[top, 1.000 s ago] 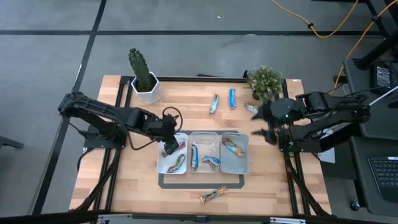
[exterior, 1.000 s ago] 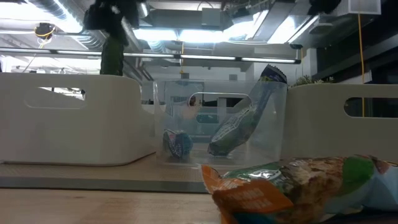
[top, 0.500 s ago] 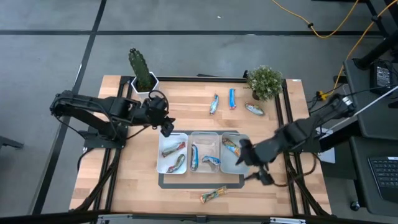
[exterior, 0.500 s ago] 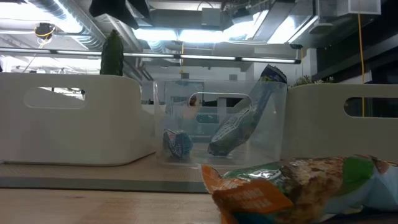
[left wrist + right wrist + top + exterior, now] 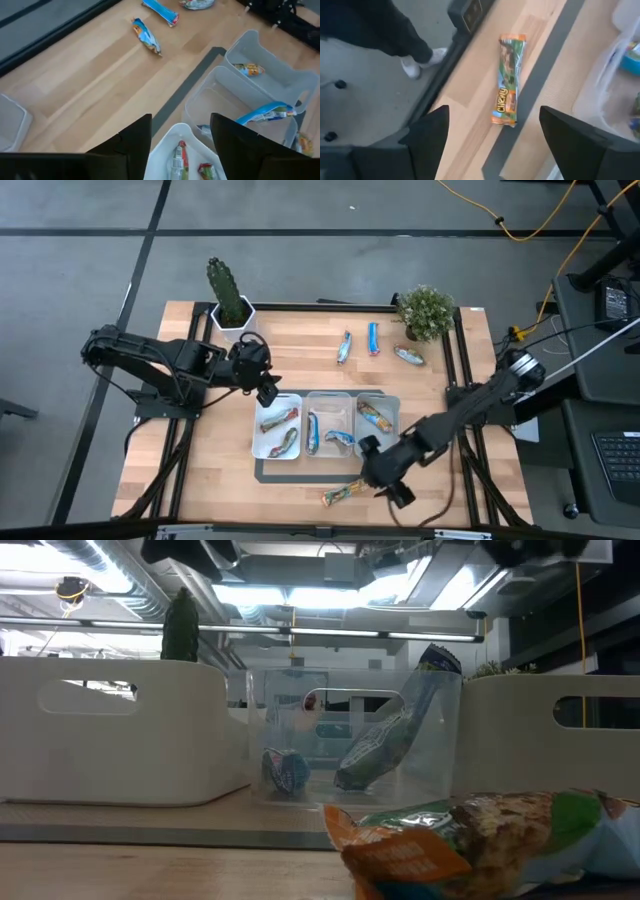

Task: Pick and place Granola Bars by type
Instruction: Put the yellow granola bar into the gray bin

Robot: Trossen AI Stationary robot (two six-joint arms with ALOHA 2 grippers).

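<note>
Three trays stand side by side: a white left tray point(image 5: 277, 430) with two red-brown Granola Bars point(image 5: 178, 159), a clear middle tray point(image 5: 328, 425) with two blue bars, and a right tray point(image 5: 378, 423) with a greenish one. Three more bars point(image 5: 373, 338) lie by the far edge. A green-and-orange bar point(image 5: 343, 493) lies flat near the front edge. My right gripper point(image 5: 385, 478) hangs open just right of and above it; in the right wrist view the bar point(image 5: 507, 87) lies ahead of the fingers. My left gripper point(image 5: 268, 390) is open and empty over the left tray's far rim.
A cactus in a white pot point(image 5: 232, 305) stands at the far left. A small leafy plant point(image 5: 425, 310) stands at the far right. A dark tape frame point(image 5: 262, 472) runs around the trays. A person's shoe point(image 5: 420, 64) shows on the floor beyond the front edge.
My right gripper has swept from the leafy plant toward the near edge and down, tipping and rolling, and now hangs by the green-and-orange bar. My left gripper has risen out of the left tray toward the far edge; a second red-brown bar now lies there.
</note>
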